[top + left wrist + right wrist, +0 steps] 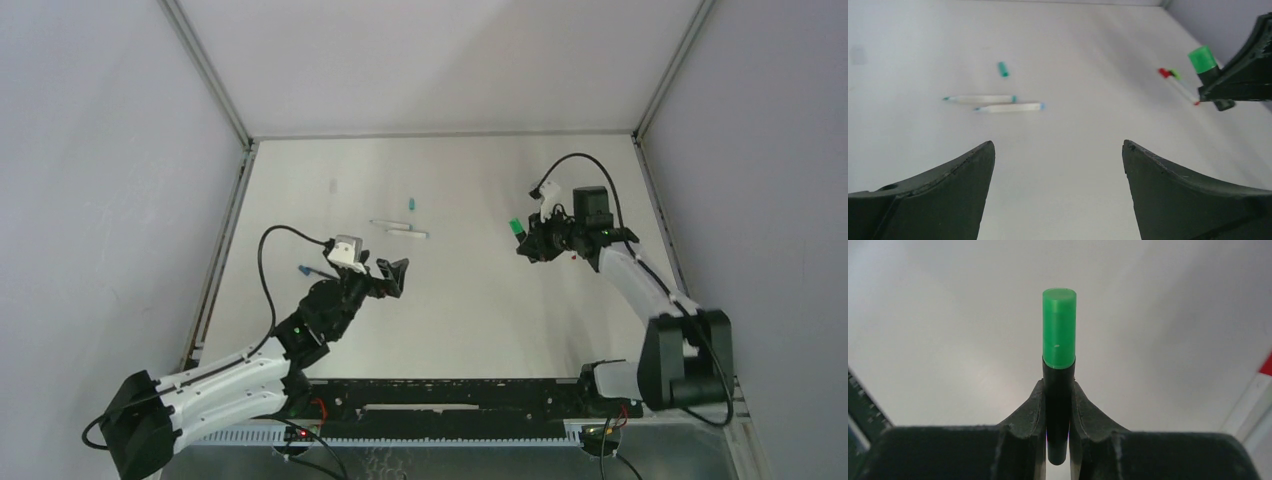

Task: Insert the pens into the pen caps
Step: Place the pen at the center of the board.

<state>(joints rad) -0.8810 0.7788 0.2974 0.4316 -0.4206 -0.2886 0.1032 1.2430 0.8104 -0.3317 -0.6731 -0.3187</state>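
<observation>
White table (450,330), grey walls (100,150). The right gripper (1058,390) pinches the black marker (1058,440), green cap (1059,325) poking past its fingertips, seemingly seated. The left gripper (1058,150) gapes empty, white pens (980,99) and teal cap (1003,69) lying beyond its fingers, presumably next.

Desk (450,330): pale, matte, plain.
Mid-desk: two white pens lying side by side, nearly parallel, just apart: teal-tipped pen (980,99) farther, blue-tipped pen (1009,107) nearer.
Teal cap (1003,69) lying just beyond pair, not touching.
Right side: red-capped pen (1167,75) and green-capped pen (1177,76), close together, white barrels.
Left side: blue pen (310,270), partly hidden.
</observation>
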